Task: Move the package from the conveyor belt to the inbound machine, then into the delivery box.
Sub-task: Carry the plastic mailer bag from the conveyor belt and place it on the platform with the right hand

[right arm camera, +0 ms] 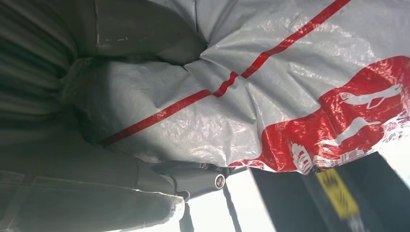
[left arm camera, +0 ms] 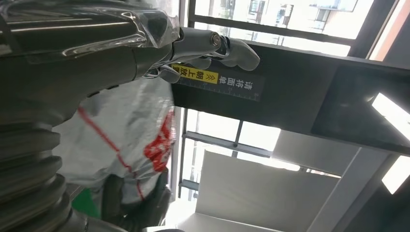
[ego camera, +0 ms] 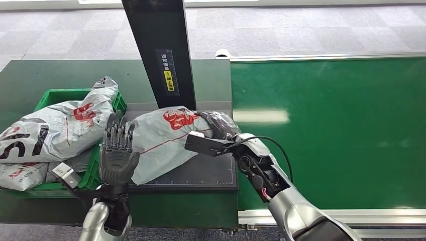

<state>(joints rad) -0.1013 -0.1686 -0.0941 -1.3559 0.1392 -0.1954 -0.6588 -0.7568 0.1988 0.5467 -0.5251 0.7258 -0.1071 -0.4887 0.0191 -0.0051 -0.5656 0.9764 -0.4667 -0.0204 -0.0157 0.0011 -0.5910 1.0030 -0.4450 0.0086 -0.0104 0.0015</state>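
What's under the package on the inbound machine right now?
The package lies on the machine's dark scale plate, right hand gripping its end. The plate beneath the bag is covered.

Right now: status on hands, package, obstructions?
Right hand grips package on inbound machine plate. Left hand open at package's other end. Delivery box already holds parcels; scanner post stands directly behind package.

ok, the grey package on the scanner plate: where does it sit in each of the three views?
Head view: grey package lies at centre on the dark plate, right hand on its far end, left hand open beside it.
Left wrist view: lower left, behind the hand.
Right wrist view: it spans most of the picture, pressed against the hand.
Shared landmark: the black post's yellow label.
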